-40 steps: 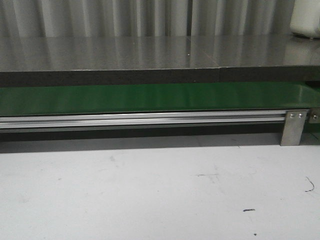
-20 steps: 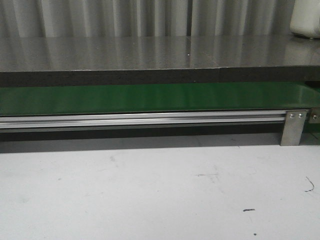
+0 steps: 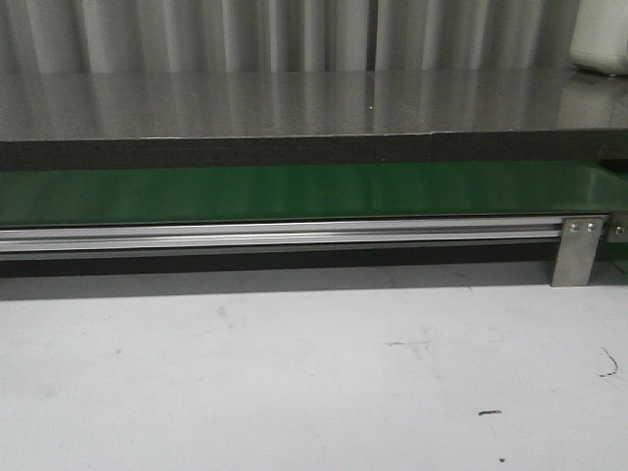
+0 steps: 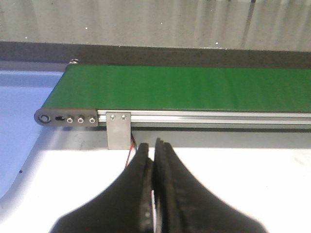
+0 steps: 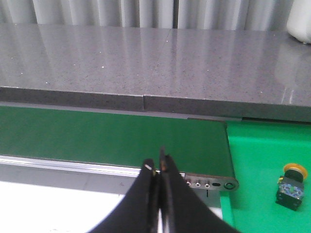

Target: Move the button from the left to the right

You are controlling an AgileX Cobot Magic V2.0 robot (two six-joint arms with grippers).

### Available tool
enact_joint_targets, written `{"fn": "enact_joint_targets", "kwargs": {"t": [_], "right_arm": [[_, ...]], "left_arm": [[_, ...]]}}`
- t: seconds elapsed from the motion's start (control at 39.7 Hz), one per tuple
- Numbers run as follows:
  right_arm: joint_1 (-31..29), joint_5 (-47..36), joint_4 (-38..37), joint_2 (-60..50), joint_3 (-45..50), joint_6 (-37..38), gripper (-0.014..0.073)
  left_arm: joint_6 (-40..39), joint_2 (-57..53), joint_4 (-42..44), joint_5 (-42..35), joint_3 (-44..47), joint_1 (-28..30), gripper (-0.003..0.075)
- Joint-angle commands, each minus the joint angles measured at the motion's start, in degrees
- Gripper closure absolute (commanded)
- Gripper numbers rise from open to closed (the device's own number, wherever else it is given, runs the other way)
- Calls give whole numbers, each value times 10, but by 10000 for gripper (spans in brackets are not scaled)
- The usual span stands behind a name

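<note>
Off the end of the green belt, seen only via the right wrist cam, we find the button: orange-yellow cap on a black body, upright on a bright green surface, well apart from the belt's end roller; body markings too small to read. Right gripper hangs over the belt's near rail, fingers pressed together w/ nothing between them. Left gripper likewise clenched on nothing, sitting just short of a metal bracket near the other belt end; thin red wire behind the fingertips, mostly hidden. Front cam shows belt, aluminium rail, grey counter and white table only; we see neither arm nor button there. White object at the counter's far right is cut off by the frame edge, can't ID.
</note>
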Motion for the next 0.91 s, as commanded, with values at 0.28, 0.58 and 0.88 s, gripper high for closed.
{"fn": "enact_joint_targets", "kwargs": {"t": [0.28, 0.58, 0.88], "right_arm": [[1, -44, -4, 3, -15, -3, 662], [1, -44, -4, 3, -15, -3, 662], [1, -44, -4, 3, -15, -3, 662]], "left_arm": [[-7, -12, -5, -122, 34, 1, 741], [-7, -12, -5, -122, 34, 1, 741], [-7, -12, -5, -122, 34, 1, 741]]}}
